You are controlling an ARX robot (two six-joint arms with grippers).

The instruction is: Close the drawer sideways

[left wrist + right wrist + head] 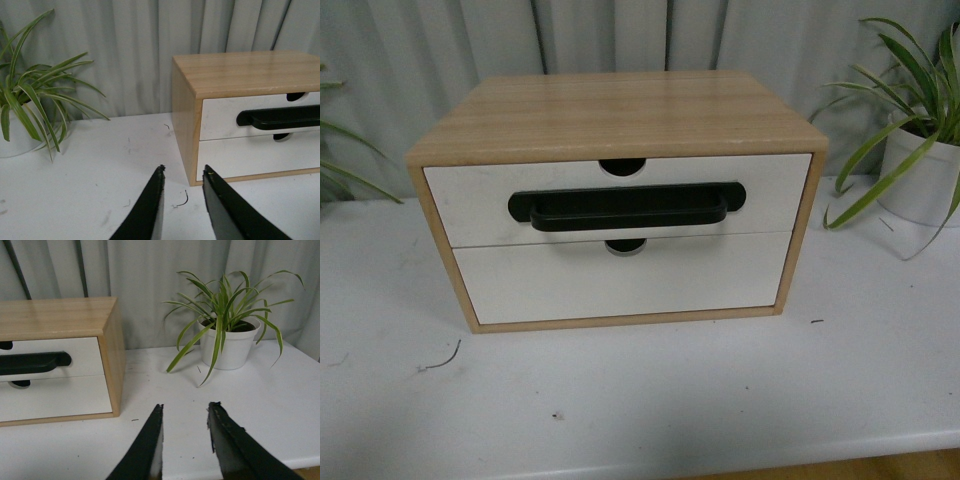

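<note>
A light wood cabinet (620, 110) stands on the white table. Its upper drawer (770, 195) has a white front, a long black bar handle (625, 207) and a semicircular notch in its top edge. It sits flush in the cabinet. The plain white lower drawer front (620, 280) has no handle. The drawer also shows in the left wrist view (220, 117) and the right wrist view (80, 347). My left gripper (183, 171) is open and empty above the table, near the cabinet's left front corner. My right gripper (186, 406) is open and empty, to the right of the cabinet. Neither arm shows in the front view.
A potted spider plant in a white pot (227, 347) stands right of the cabinet, also in the front view (925, 175). Another plant (20, 135) stands to the left. Grey curtains hang behind. The table's front edge (770, 450) is close.
</note>
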